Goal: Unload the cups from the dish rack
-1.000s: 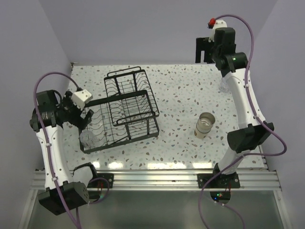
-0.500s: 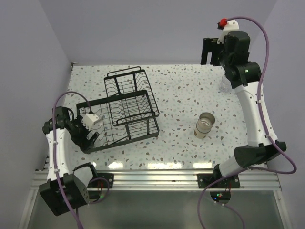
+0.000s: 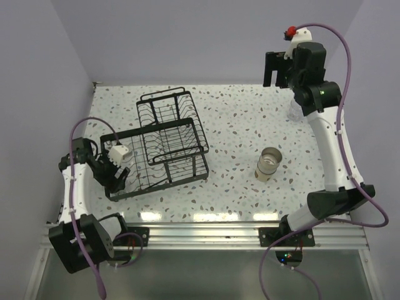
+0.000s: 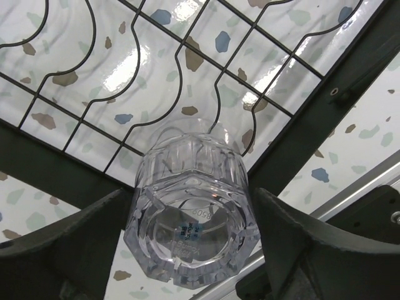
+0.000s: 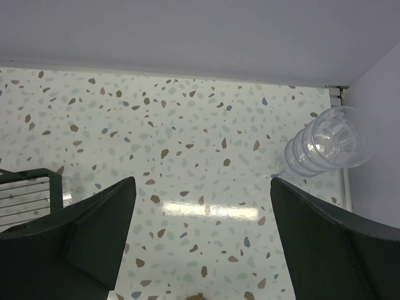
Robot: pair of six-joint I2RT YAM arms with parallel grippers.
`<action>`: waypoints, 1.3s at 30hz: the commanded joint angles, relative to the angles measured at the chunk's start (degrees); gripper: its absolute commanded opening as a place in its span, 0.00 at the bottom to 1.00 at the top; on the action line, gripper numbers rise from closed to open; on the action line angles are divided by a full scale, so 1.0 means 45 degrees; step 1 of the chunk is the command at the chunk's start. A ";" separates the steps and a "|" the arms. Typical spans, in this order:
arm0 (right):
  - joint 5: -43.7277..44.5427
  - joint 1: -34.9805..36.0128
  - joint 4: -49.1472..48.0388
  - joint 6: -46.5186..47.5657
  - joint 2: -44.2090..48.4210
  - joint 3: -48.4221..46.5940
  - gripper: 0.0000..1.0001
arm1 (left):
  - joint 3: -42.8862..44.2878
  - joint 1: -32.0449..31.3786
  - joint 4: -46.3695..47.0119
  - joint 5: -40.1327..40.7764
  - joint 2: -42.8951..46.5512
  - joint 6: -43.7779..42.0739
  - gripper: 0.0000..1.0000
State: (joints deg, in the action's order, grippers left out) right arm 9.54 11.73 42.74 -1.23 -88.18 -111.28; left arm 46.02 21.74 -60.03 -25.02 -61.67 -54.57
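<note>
Clear cup [image 4: 190, 234] clasped by left pincer [image 4: 191, 200] at dish rack's [image 3: 164, 150] 7 o'clock corner for lifting out; right pincer [image 5: 201, 187] wide, empty.

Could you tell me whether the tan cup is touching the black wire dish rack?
Apart: the top view shows speckled table between tan cup and black wire dish rack.

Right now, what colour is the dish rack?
Black; the dish rack shows best in the top external view.
</note>
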 commanded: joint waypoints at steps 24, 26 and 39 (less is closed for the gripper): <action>-0.4987 0.0011 -0.1195 -0.0604 -0.0756 -0.2711 0.94 | 0.7036 0.0052 0.3822 -0.0615 -0.1880 0.3254 0.00; -0.6524 0.0011 -0.1801 -0.0760 -0.0756 -0.2711 0.95 | 0.8067 0.0033 0.5303 -0.0689 -0.2329 0.4563 0.00; -1.2919 0.0400 -0.6958 -0.5521 -0.2160 -0.2163 0.89 | 1.2645 -0.3069 1.1380 -0.5687 -0.5298 1.1494 0.00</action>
State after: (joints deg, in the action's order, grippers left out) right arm -42.46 12.36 19.25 -17.67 -94.89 -120.62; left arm 100.25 10.98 -22.61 -41.04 -84.55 -14.33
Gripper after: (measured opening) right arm 0.901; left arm 0.729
